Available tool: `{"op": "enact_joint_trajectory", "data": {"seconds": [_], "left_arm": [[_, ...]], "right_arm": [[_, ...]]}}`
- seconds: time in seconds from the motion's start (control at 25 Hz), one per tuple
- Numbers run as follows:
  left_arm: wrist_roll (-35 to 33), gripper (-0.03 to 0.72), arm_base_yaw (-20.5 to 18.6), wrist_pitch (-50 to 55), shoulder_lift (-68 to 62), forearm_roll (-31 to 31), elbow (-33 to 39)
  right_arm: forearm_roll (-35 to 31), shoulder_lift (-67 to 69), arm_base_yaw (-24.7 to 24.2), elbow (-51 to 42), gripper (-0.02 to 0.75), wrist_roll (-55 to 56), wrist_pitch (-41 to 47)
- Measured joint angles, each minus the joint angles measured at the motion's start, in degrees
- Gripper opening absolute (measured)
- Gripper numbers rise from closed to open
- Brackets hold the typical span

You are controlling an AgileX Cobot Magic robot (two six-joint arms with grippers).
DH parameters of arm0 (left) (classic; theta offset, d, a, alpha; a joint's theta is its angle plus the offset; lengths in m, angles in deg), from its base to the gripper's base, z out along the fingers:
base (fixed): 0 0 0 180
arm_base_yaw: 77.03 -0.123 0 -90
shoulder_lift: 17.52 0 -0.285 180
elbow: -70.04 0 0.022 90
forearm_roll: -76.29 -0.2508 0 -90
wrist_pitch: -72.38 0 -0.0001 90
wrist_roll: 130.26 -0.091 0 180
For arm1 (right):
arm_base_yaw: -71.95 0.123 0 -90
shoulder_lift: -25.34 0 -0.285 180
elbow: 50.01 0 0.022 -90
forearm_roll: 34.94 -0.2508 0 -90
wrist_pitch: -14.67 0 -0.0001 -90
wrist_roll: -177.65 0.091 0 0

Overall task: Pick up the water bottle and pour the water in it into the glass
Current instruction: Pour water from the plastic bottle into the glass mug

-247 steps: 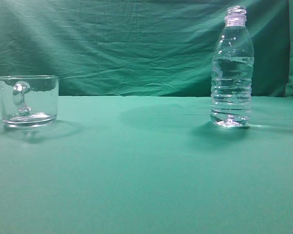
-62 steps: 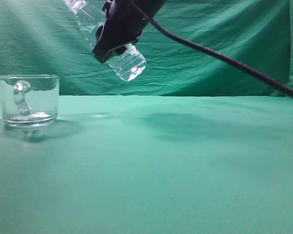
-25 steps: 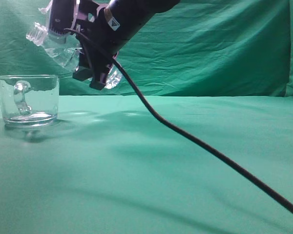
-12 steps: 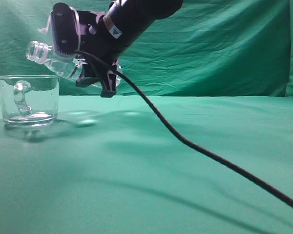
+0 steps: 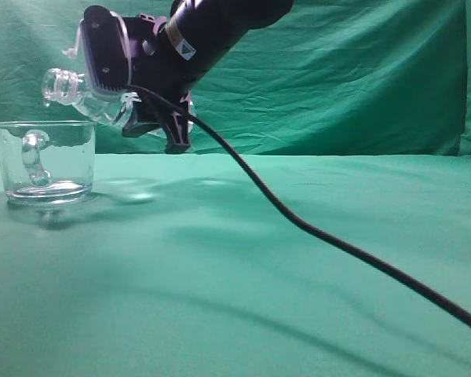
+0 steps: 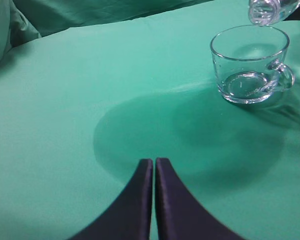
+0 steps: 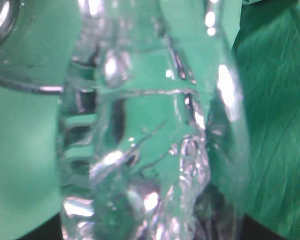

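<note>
My right gripper (image 5: 133,94) is shut on the water bottle (image 5: 82,96), which lies tilted nearly flat with its open neck over the rim of the glass (image 5: 45,162) at the far left. The bottle fills the right wrist view (image 7: 150,130), with water and glints inside it. The glass mug shows in the left wrist view (image 6: 250,64) with the bottle's mouth (image 6: 263,11) just above its far rim. The mug's bottom looks nearly dry. My left gripper (image 6: 154,162) is shut and empty, hovering over bare cloth well short of the mug.
A green cloth (image 5: 298,259) covers the table and hangs behind as a backdrop. A black cable (image 5: 337,247) runs from the right arm down across the right side of the exterior view.
The right arm has lowered and tipped the bottle further, bringing its neck down toward the glass's rim. The glass and left gripper have not moved.
</note>
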Motion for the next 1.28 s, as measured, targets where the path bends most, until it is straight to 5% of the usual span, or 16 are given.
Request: {"op": "enact_joint_trajectory", "data": {"seconds": [1.28], "left_arm": [[0.0,0.000,0.0,0.0,0.0,0.0,0.0]], "right_arm": [[4.2,0.0,-0.2,3.2,0.289,-1.1,2.2]]}}
